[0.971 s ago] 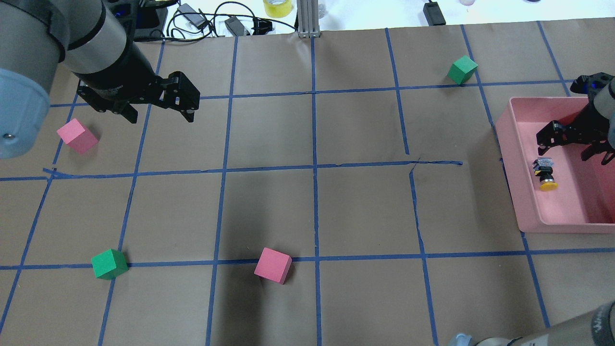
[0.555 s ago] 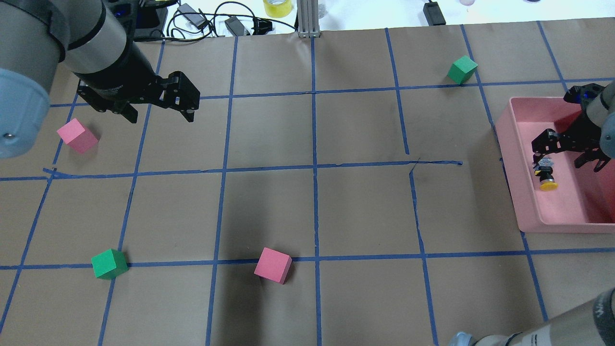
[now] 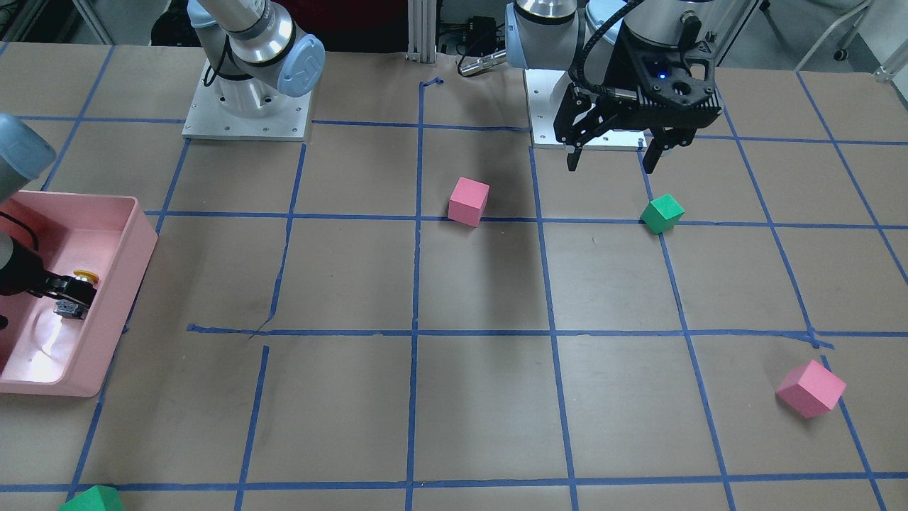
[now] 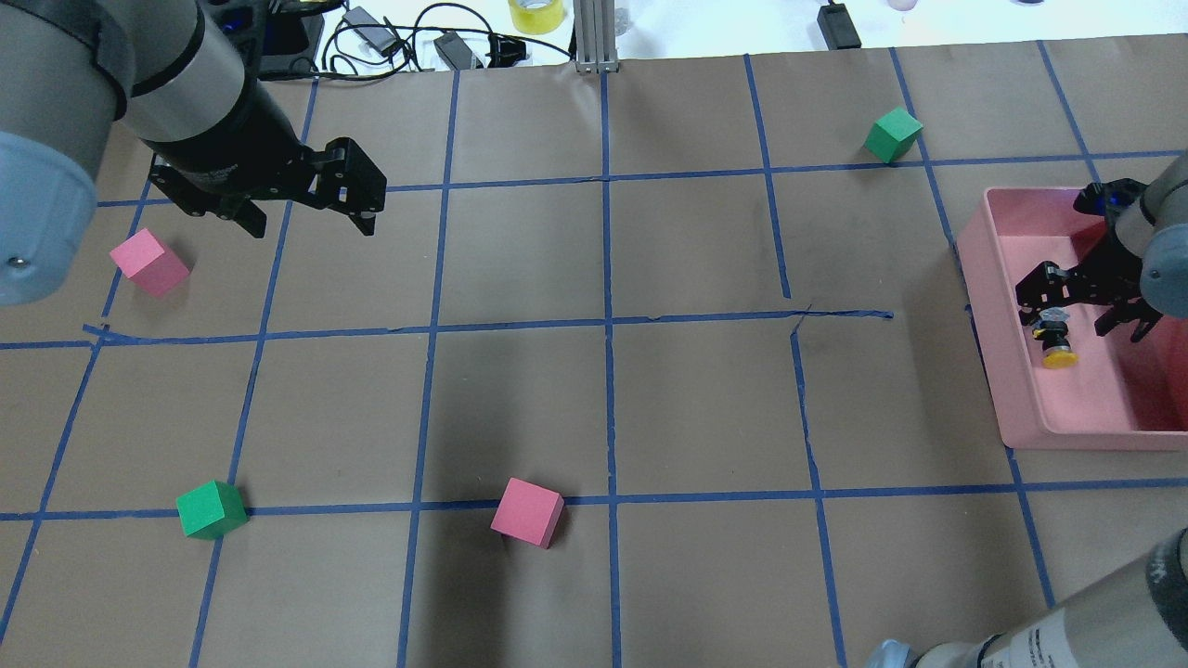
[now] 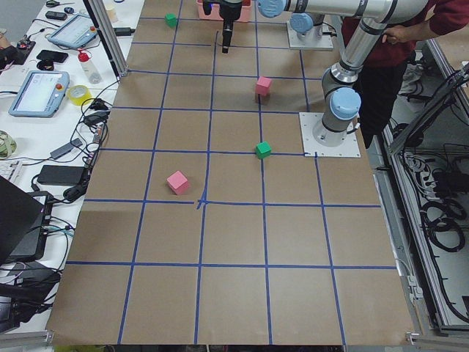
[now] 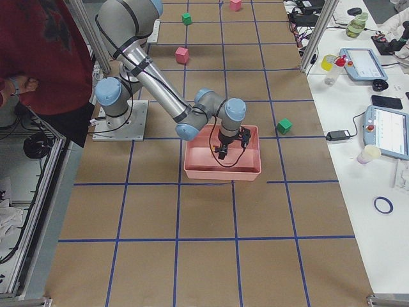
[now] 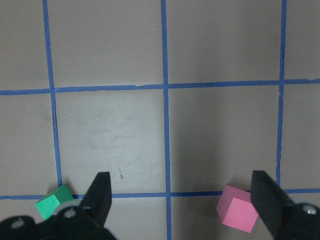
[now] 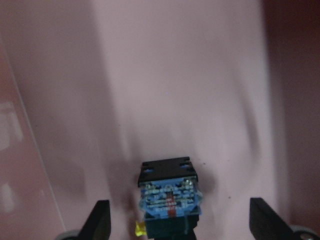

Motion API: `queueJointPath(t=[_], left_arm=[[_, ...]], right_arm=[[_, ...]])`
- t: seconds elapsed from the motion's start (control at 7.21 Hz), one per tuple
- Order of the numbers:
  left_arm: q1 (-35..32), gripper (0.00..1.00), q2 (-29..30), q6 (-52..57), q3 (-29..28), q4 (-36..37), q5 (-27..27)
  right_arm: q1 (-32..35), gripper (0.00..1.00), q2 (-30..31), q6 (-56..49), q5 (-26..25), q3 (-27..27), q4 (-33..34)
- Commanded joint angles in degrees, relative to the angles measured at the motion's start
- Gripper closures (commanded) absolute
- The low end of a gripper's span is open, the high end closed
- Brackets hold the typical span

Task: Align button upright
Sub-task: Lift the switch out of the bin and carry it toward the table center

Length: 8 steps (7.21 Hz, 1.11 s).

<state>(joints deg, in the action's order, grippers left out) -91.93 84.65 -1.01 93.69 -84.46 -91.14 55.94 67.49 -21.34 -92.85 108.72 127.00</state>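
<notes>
The button (image 4: 1055, 341) lies on its side inside the pink bin (image 4: 976, 278), yellow cap toward the robot and contact block away. It also shows in the front view (image 3: 75, 285). My right gripper (image 4: 1077, 312) is open inside the bin, just over the button's block end. In the right wrist view the button (image 8: 169, 197) sits between the open fingers (image 8: 98, 220), apart from both. My left gripper (image 4: 311, 225) is open and empty, hovering over the table at the far left, seen too in the front view (image 3: 611, 167).
Pink cubes (image 4: 148, 263) (image 4: 527, 512) and green cubes (image 4: 212, 509) (image 4: 893, 134) lie scattered on the brown taped table. The bin's walls stand close around the right gripper. Cables and gear lie along the far edge.
My right gripper has moved down and toward the button inside the bin, so it now stands over the block end. The button and the left arm have not moved.
</notes>
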Motion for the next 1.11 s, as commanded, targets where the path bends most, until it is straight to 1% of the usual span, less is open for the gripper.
queueJointPath(t=[0.0, 0.14, 0.55, 0.69, 0.83, 0.97], left_arm=[[0.00, 0.00, -0.01, -0.05, 0.00, 0.00, 0.00], [0.00, 0.00, -0.01, -0.05, 0.00, -0.09, 0.00], [0.00, 0.00, -0.01, -0.05, 0.00, -0.09, 0.00], [0.00, 0.00, -0.01, -0.05, 0.00, -0.09, 0.00], [0.00, 0.00, -0.01, -0.05, 0.00, -0.09, 0.00], [0.00, 0.00, -0.01, -0.05, 0.00, -0.26, 0.00]], right_arm=[[-0.05, 0.75, -0.87, -1.94, 0.13, 0.00, 0.00], [-0.05, 1.00, -0.78, -1.95, 0.13, -0.26, -0.26], [-0.05, 1.00, 0.35, -2.04, -0.05, -1.49, -0.61], [-0.05, 1.00, 2.01, -1.95, -0.22, -2.88, -1.05], [-0.05, 1.00, 4.99, -1.87, -0.57, -4.64, -3.66], [0.04, 1.00, 9.11, -1.43, -0.40, -6.05, -9.17]])
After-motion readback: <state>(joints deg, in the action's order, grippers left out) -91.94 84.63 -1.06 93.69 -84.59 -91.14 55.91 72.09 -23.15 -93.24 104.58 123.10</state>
